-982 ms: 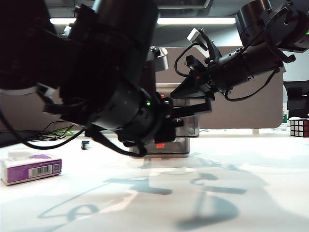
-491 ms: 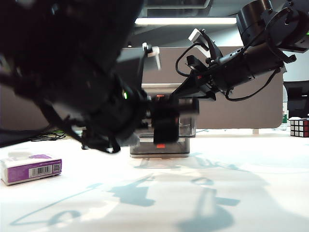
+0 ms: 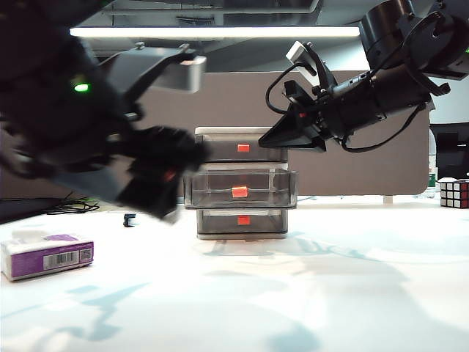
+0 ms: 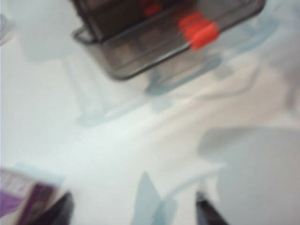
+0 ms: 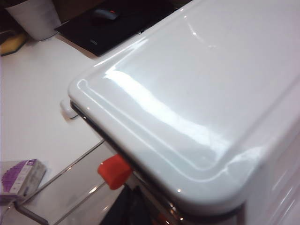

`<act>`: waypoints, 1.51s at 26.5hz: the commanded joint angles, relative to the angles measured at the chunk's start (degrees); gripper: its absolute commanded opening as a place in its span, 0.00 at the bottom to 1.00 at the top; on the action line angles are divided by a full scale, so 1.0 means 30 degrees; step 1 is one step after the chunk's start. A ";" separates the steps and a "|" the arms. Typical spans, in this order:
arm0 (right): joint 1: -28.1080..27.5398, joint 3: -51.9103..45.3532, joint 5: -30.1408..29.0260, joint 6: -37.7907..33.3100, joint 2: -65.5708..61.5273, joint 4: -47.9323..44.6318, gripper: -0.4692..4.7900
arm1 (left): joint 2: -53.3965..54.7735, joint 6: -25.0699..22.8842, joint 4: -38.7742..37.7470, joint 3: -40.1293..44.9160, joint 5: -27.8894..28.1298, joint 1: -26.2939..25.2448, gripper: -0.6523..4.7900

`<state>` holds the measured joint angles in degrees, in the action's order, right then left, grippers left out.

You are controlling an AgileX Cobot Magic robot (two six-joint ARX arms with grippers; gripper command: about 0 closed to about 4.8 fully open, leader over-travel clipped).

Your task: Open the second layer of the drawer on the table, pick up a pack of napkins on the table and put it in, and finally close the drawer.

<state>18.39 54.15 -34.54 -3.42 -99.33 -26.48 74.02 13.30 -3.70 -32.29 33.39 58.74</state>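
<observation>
The drawer (image 3: 242,183) stands mid-table, and its second layer (image 3: 239,189) is pulled out with the red tab (image 3: 239,192) forward. In the left wrist view that open tray (image 4: 154,42) lies ahead. My left gripper (image 3: 165,183), motion-blurred, hangs left of the unit; its jaws stand wide apart around nothing (image 4: 136,213). The purple and white pack of napkins (image 3: 47,255) lies on the table at the far left, also seen as the pack (image 4: 18,199) and the pack (image 5: 18,177). My right gripper (image 3: 272,141) is shut, its tip at the unit's top front edge (image 5: 140,208).
A Rubik's cube (image 3: 454,192) sits at the far right of the white table (image 3: 330,279). A small dark clip (image 3: 130,219) lies behind the pack. The unit's pale lid (image 5: 197,93) fills the right wrist view. A grey partition stands behind.
My left gripper has let go of the middle drawer's tab, opened, and swung back to the left away from the unit. The drawer stays pulled out. The right arm has not moved.
</observation>
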 commanded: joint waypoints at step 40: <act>0.0029 0.0102 -0.1894 -0.0845 0.0073 0.0503 0.08 | -0.4918 -1.3216 -0.0248 0.3402 -1.7274 -1.6065 0.83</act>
<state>18.39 54.17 -39.72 -5.78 -99.33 -24.51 58.13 -26.11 -6.61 -21.61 -15.94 11.27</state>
